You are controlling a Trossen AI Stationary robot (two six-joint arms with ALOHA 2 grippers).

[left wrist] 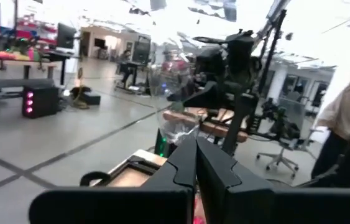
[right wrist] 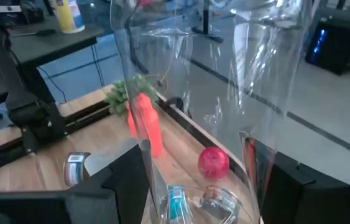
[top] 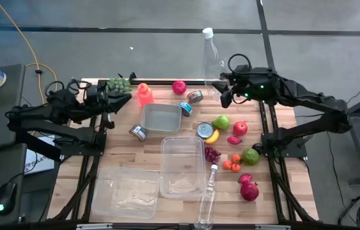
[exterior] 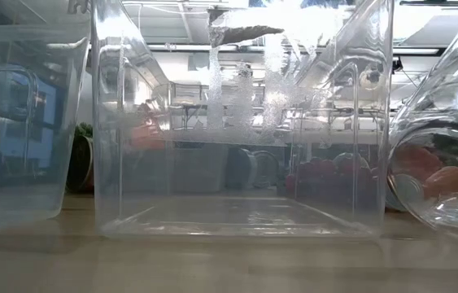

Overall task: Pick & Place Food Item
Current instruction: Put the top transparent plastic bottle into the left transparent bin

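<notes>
**Right claw holds a clear bottle upright at the far edge; the food lies toward the near side of it**

On the left, the left arm waits folded over the far-left corner of the tabletop [top: 275,112]. Its claw [top: 106,97] is shut with nothing in it, its fingers [left wrist: 190,165] pressed together, and it sits just beside the green succulent-like plant.

Moving toward the middle, an orange bottle [top: 144,94] and a red apple [top: 179,87] stand along the far edge, with a grey tub [top: 161,117] and a clear open container [top: 182,166] nearer the front.

On the right, the right claw [top: 226,89] is clamped on the clear plastic bottle [top: 211,57], which stands upright, its long axis vertical and its cap up. The wrist view shows the bottle's wall filling the gap between the two fingers [right wrist: 131,168]. The right arm reaches in from the right edge, stretched roughly level along the far side.

The fruit cluster, a green pear [top: 221,122], a red apple [top: 240,128], a banana [top: 212,136] and purple grapes [top: 212,154], lies on the near side of the right claw, well apart from it. The right arm is plainly the nearer one to that cluster. In my judgement it must set the bottle down before it can take any of the fruit.
</notes>
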